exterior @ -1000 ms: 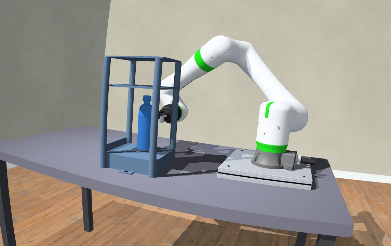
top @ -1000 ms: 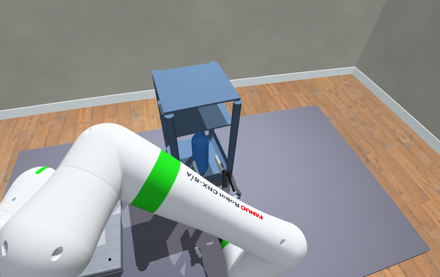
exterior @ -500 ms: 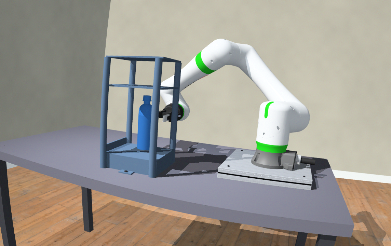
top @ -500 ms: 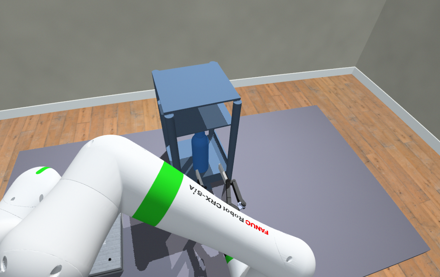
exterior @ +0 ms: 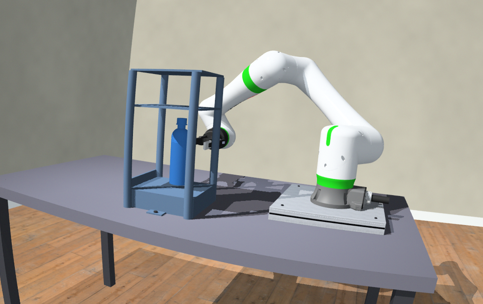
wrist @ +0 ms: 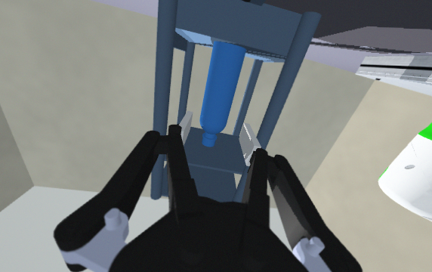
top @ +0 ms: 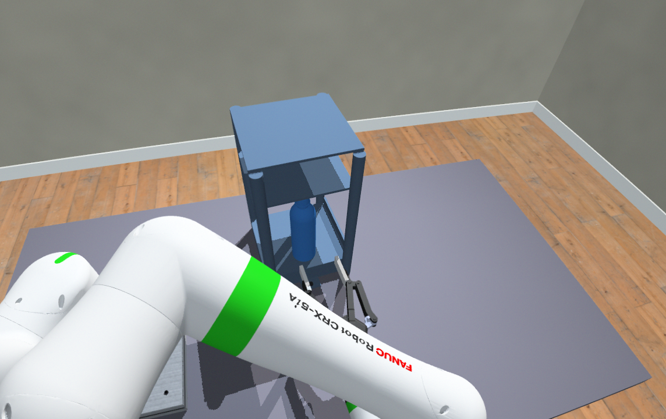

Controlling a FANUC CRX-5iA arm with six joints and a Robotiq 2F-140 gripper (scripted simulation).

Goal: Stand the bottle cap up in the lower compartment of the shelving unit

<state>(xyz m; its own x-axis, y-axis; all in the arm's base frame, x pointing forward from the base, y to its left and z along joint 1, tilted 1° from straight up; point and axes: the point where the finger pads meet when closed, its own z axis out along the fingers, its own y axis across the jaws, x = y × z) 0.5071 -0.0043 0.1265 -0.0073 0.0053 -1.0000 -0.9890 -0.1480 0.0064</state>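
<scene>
The blue bottle (top: 303, 231) stands cap up on the floor of the lower compartment of the blue shelving unit (top: 298, 171). In the side view the bottle (exterior: 178, 155) looks upright between the posts of the unit. My gripper (top: 319, 265) (exterior: 202, 141) is open and empty. It sits just outside the unit's front, at about mid-height of the bottle, apart from it. The wrist view is turned upside down. It shows the bottle (wrist: 221, 92) beyond my spread fingertips, with nothing between them.
The unit's two front posts (exterior: 192, 143) flank the opening ahead of my fingers. My arm's base plate (exterior: 330, 211) is bolted to the table on the near side. My white forearm (top: 273, 318) hides the table area in front of the unit in the top view.
</scene>
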